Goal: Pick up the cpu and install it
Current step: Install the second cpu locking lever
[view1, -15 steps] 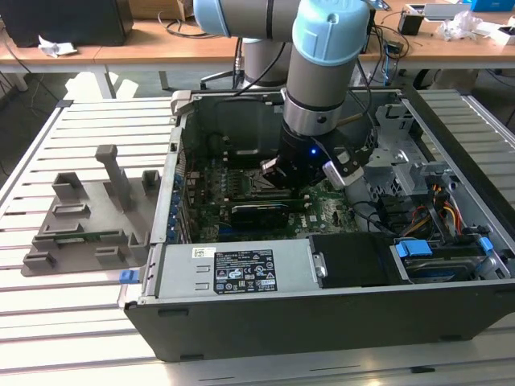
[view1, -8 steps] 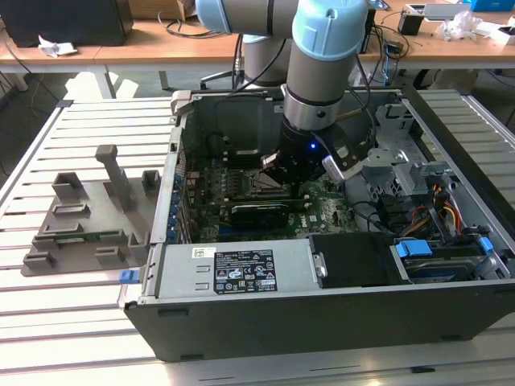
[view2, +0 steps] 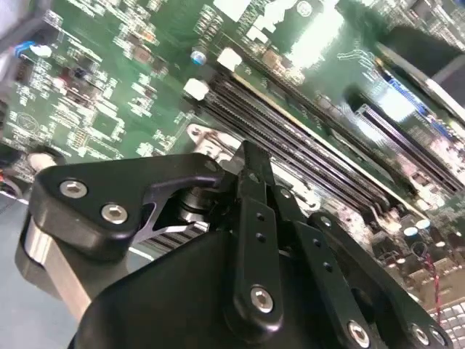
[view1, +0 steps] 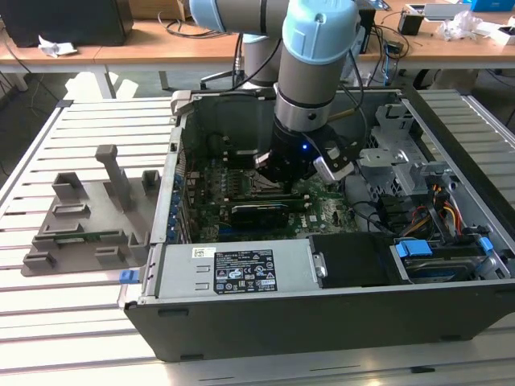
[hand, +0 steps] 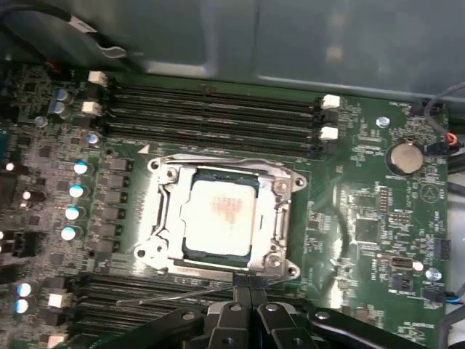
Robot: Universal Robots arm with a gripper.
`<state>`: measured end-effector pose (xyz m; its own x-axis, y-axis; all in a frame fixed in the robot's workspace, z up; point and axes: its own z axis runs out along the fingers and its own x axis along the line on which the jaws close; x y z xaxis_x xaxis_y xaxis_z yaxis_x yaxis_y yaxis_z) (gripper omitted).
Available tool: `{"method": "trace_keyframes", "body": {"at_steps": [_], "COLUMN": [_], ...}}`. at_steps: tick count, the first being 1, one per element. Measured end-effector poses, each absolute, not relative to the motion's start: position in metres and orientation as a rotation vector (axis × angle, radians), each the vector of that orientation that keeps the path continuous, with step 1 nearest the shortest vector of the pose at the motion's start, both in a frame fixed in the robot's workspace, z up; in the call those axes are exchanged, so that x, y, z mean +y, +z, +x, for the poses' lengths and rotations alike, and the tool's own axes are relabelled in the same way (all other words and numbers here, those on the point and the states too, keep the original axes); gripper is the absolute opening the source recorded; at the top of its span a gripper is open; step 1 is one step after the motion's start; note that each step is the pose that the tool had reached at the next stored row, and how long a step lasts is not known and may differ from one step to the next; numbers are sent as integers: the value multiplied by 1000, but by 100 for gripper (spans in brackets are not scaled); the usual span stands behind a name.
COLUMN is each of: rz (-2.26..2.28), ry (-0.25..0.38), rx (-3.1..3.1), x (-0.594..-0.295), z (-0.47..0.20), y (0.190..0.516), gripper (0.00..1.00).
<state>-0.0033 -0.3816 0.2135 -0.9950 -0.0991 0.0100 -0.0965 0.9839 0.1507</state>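
Note:
The cpu [hand: 218,218], a flat square chip with a shiny silver top and a thin green edge, lies inside the metal-framed socket [hand: 282,218] on the green motherboard [hand: 363,189] in the first wrist view. My gripper [hand: 248,283] hovers just beside the socket's edge, its two black fingers pressed together with nothing between them. The second wrist view shows the same shut fingertips [view2: 251,156] close above the board near the memory slots. In the exterior view the gripper [view1: 282,175] reaches down into the open computer case [view1: 322,322] over the middle of the board.
Rows of memory slots [hand: 211,109] flank the socket. A coin battery [hand: 405,156] sits on the board. A power supply [view1: 241,269] lines the case's near wall, and cables and a drive cage [view1: 402,153] fill the exterior view's right. A grey plastic tray [view1: 80,225] lies outside on the slatted table.

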Motion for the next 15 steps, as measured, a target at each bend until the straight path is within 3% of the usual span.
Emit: {"method": "trace_keyframes", "body": {"at_steps": [15], "rz": [154], "ry": [-275], "rx": [-3110], "x": [-387], "z": [-71], "y": [205], "gripper": [11]}}
